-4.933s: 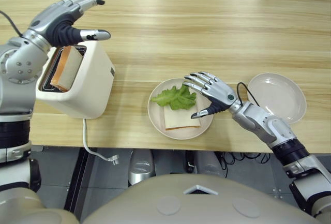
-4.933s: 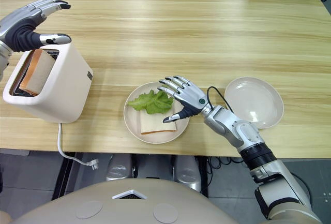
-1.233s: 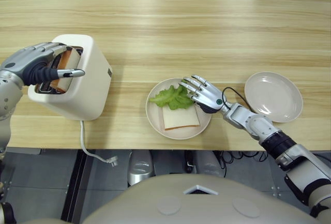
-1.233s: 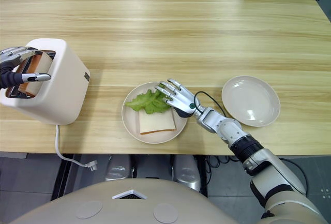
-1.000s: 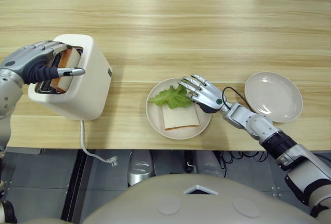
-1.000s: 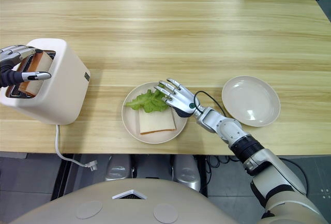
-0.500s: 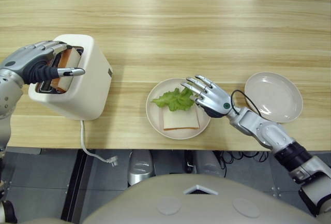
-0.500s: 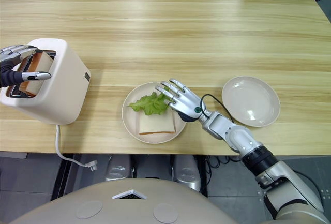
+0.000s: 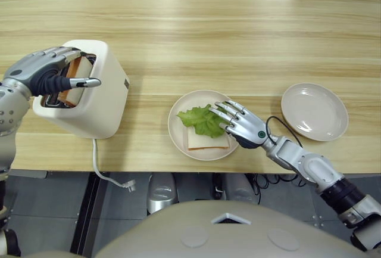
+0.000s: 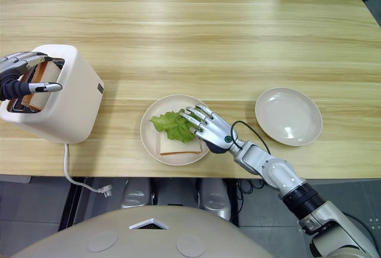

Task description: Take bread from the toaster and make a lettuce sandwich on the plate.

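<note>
**Right hand** [image 9: 243, 128]: forearm reaching in from the lower right and low over the table [image 9: 238, 31]. The hand is flat and spread, palm down, gripping nothing. Its fingers [image 10: 202, 121] lie stretched across the right part of the plate [image 9: 177, 137], with the tips on the lettuce [image 9: 199, 120].

**Left hand** [image 9: 47, 74]: poised at the top of the toaster [image 9: 101, 100], at the slot, right by the bread slice [image 9: 76, 70] standing there. It is open and does not grip that slice.

**Plate:** round and pale, near the front edge of the table. It holds one square white slice [image 9: 205, 143] lying flat. The lettuce, a crinkled green leaf, covers the upper part of this slice and spills over its left corner.

**Toaster:** cream-coloured, tilted box at the left of the table. Its bread slice is upright in the slot, brown crust showing, its top clear of the opening. A white cord [image 9: 98, 162] hangs from the toaster over the table edge and ends in a plug [image 9: 130, 183].

**Second plate** [image 9: 314, 111]: same colour, to the right of the first and apart from it.
</note>
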